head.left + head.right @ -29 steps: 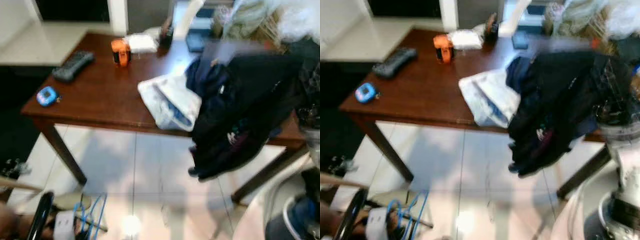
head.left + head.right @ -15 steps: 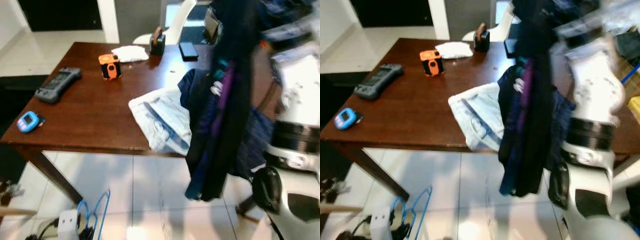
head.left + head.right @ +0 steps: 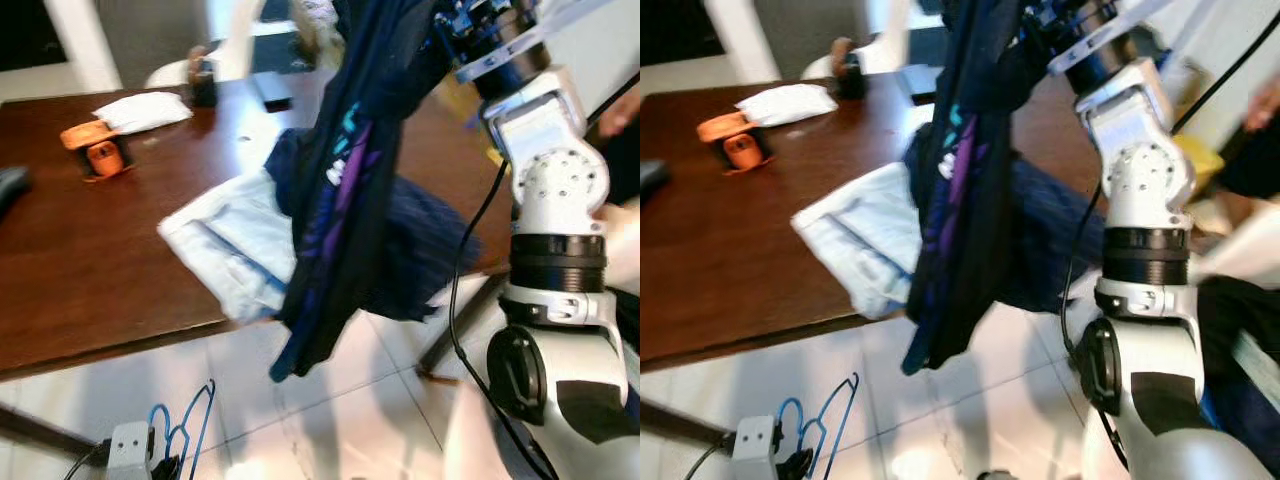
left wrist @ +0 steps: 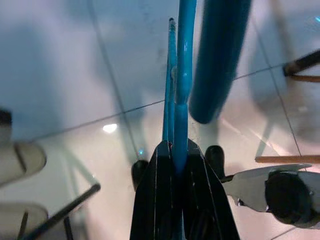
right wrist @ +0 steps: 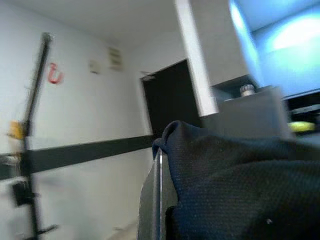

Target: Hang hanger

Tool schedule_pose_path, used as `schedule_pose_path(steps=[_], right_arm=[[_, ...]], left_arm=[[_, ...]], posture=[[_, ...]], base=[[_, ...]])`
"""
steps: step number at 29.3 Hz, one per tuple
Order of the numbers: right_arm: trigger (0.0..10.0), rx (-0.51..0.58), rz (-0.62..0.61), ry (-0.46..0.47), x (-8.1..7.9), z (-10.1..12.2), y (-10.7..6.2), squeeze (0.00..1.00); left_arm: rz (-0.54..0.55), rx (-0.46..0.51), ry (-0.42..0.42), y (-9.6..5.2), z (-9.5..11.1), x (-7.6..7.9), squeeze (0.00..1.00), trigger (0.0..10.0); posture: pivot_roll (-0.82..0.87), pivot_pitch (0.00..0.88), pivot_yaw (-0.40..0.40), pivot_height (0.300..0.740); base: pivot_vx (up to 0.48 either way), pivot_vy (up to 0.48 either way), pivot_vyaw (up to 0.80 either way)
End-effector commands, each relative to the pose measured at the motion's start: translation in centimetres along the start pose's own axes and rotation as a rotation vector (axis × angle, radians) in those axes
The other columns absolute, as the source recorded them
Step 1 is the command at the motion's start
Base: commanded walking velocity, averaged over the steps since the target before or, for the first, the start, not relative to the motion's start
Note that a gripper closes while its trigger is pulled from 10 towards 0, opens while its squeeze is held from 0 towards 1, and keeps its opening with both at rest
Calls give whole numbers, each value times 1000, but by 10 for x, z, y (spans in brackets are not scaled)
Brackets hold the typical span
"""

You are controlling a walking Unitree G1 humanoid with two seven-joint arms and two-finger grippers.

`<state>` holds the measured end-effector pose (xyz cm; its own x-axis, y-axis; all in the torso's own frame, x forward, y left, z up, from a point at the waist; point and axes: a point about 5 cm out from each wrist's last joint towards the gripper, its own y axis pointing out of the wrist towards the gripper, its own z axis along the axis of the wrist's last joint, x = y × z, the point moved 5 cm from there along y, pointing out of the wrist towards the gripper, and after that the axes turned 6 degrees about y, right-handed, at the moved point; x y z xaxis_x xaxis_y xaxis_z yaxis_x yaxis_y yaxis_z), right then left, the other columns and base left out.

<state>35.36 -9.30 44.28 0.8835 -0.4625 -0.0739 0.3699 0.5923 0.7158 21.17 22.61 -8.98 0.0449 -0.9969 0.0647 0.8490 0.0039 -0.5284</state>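
A dark navy garment with purple and teal print (image 3: 340,190) is held up high over the brown wooden table (image 3: 70,250) by the raised right arm (whether the right gripper's fingers are parted cannot be told). The left gripper (image 4: 176,150) is clamped on a thin blue wire hanger (image 4: 181,75) above the pale tiled floor (image 4: 60,75).

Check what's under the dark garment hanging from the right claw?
The dark garment hangs over the table's edge. Beneath and behind it lie a navy cloth and folded pale jeans on the wooden top. Whatever lies directly behind the hanging fabric is covered.
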Motion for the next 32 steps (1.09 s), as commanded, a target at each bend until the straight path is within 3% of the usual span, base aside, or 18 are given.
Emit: schedule_pose_path(steps=[1, 3, 4, 5, 6, 10, 15, 19, 22, 24, 28, 32], right_arm=[[10000, -88, 25, -79, -8, -20, 7, 0], [10000, -258, 31, -180, -12, -59, 5, 0], [10000, -258, 31, -180, -12, -59, 5, 0], [10000, -417, 65, -215, -21, -107, -3, 0], [10000, -417, 65, -215, -21, -107, -3, 0], [10000, -515, 84, -230, -27, -144, -13, 0], [10000, -529, 33, -221, -20, -156, -16, 0], [10000, -515, -17, -229, -12, -155, -16, 0], [10000, -379, -75, -154, -5, -124, -2, 0], [10000, -379, -75, -154, -5, -124, -2, 0], [10000, -151, -54, -17, -14, -73, 20, 0], [10000, -60, -28, -17, -20, -49, 32, 0]], left_arm=[[8, -24, -3, -5, -9, -2, 0, 10000], [9, -23, -2, -5, -9, -2, 0, 10000], [9, -23, -2, -5, -9, -2, 0, 10000], [11, -22, -2, -5, -9, -1, 0, 10000], [11, -22, -2, -5, -9, -1, 0, 10000], [12, -22, -3, -5, -9, 0, 0, 10000], [13, -27, 4, -5, -10, 1, 0, 10000], [10, -21, 12, -5, -10, 2, 0, 10000], [1, -17, 13, -6, -10, 3, 0, 10000], [1, -17, 13, -6, -10, 3, 0, 10000], [-10, -19, 4, -6, -10, 4, 0, 10000], [-16, -20, 4, -5, -10, 4, 0, 10000]], posture=[[96, 168, -34, 740], [95, 169, -34, 740], [95, 169, -34, 740], [95, 168, -37, 740], [95, 168, -37, 740], [105, 161, -45, 740], [110, 158, -48, 740], [108, 156, -48, 740], [111, 151, -51, 740], [111, 151, -51, 740], [113, 156, -48, 740], [113, 158, -45, 740]], base=[[0, 0, 0], [0, 0, 0], [0, 0, 0], [0, 0, 0], [0, 0, 0], [0, 0, 0], [0, 0, 0], [148, 0, 0], [369, 0, 0], [398, 0, 0], [436, 0, 0], [448, 0, 0]])
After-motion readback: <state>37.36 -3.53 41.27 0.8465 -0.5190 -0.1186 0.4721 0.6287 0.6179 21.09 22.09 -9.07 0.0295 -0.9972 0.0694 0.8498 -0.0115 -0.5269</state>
